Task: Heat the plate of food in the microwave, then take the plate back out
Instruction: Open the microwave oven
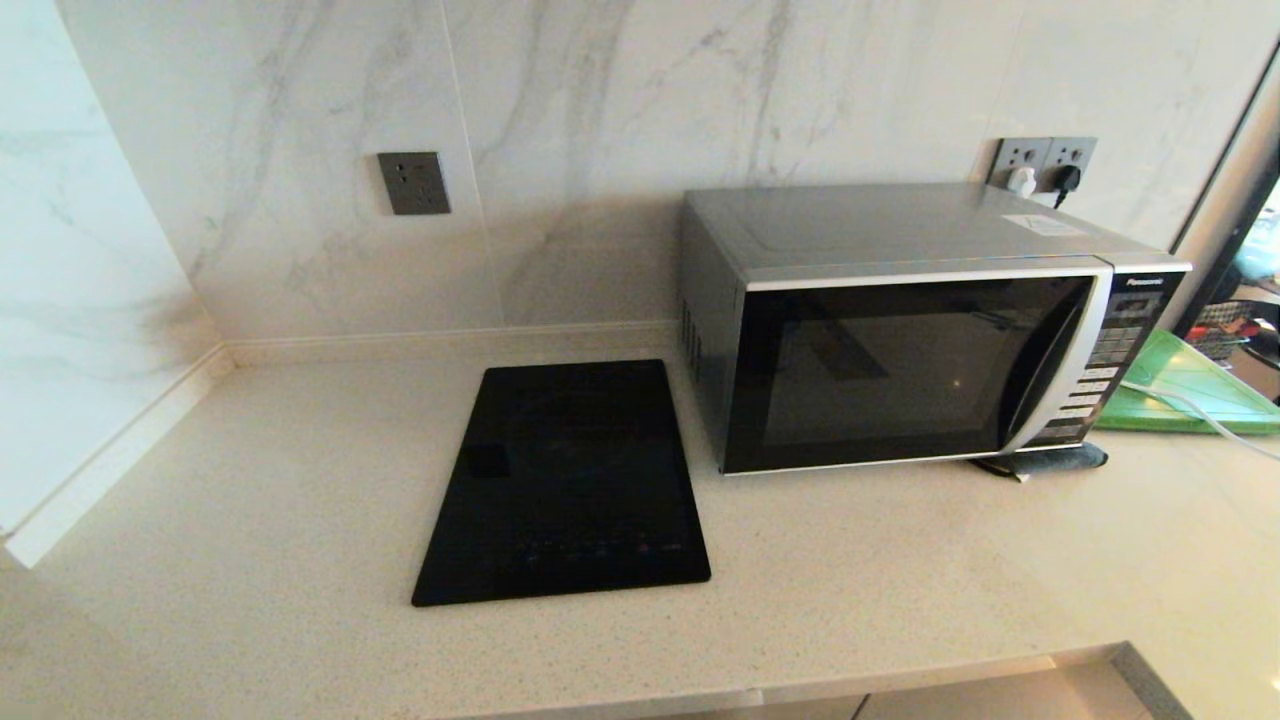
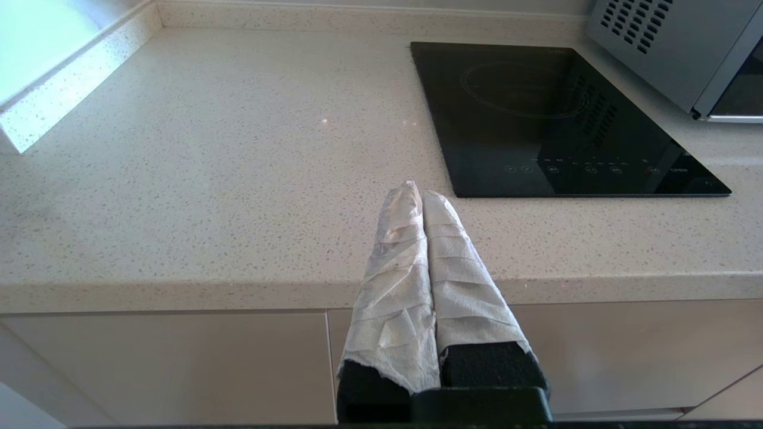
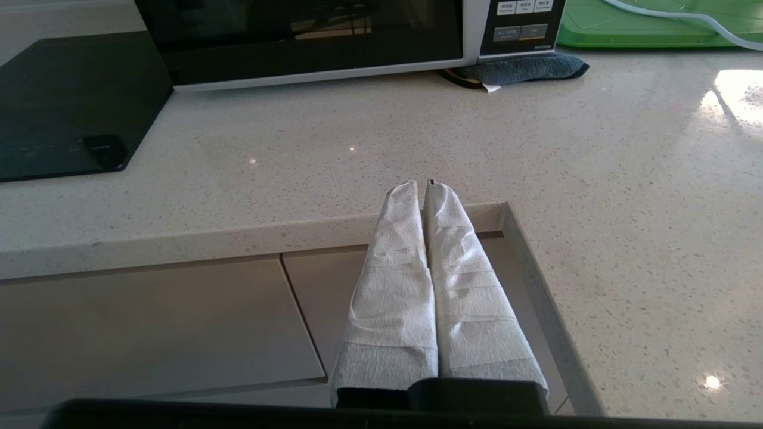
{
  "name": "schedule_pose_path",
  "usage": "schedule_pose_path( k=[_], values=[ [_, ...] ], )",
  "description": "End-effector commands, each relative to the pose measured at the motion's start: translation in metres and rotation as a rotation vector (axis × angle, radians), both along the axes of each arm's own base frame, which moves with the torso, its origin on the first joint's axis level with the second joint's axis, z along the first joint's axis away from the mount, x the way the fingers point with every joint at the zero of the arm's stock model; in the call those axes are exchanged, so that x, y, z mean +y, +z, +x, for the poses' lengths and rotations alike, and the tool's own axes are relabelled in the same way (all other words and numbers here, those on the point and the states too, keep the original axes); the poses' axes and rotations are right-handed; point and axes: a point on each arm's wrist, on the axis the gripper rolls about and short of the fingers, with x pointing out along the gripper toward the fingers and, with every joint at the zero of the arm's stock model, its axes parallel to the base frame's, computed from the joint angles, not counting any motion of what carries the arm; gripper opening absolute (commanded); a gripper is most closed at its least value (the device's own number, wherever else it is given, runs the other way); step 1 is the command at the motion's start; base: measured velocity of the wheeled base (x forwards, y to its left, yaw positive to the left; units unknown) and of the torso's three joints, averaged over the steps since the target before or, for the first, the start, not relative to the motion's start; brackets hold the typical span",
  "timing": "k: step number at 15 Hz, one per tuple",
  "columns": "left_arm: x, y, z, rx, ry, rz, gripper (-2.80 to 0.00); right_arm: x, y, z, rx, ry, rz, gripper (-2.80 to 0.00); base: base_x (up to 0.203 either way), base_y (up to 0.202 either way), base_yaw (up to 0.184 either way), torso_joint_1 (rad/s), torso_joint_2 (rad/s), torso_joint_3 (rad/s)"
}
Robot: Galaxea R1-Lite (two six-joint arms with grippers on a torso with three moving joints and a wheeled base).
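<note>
Head view: silver-grey microwave [image 1: 915, 325], black glass door closed.

The microwave [image 1: 905, 330] door's black glass is too dark to see what's inside. Its button labels are too tiny to read. The green cutting board [image 1: 1195, 392] runs off the right edge of the head view, and a dark cloth [image 1: 1050, 460] is half tucked under the microwave's front corner.

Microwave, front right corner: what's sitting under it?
A folded dark grey cloth is wedged under the microwave below the button panel, poking out in front. How far back it reaches is hidden.
</note>
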Motion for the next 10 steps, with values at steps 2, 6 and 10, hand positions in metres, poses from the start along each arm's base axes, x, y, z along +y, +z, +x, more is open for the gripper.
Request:
schedule_pose_path(
  k=[2, 6, 10],
  values=[
    [0.0, 0.0001, 0.0001, 0.001, 0.001, -0.001, -2.8, 0.0, -0.0004, 0.0002, 0.003, 0.0, 0.001, -2.8, 0.0, 0.0, 0.0, 0.0, 0.0, 0.0],
    [0.0, 0.0001, 0.0001, 0.001, 0.001, -0.001, -2.8, 0.0, -0.0004, 0.0002, 0.003, 0.001, 0.001, -2.8, 0.0, 0.0, 0.0, 0.0, 0.0, 0.0],
    [0.0, 0.0001, 0.0001, 0.001, 0.001, -0.001, -2.8, 0.0, -0.0004, 0.0002, 0.003, -0.001, 0.001, -2.8, 0.0, 0.0, 0.0, 0.0, 0.0, 0.0]
  ],
)
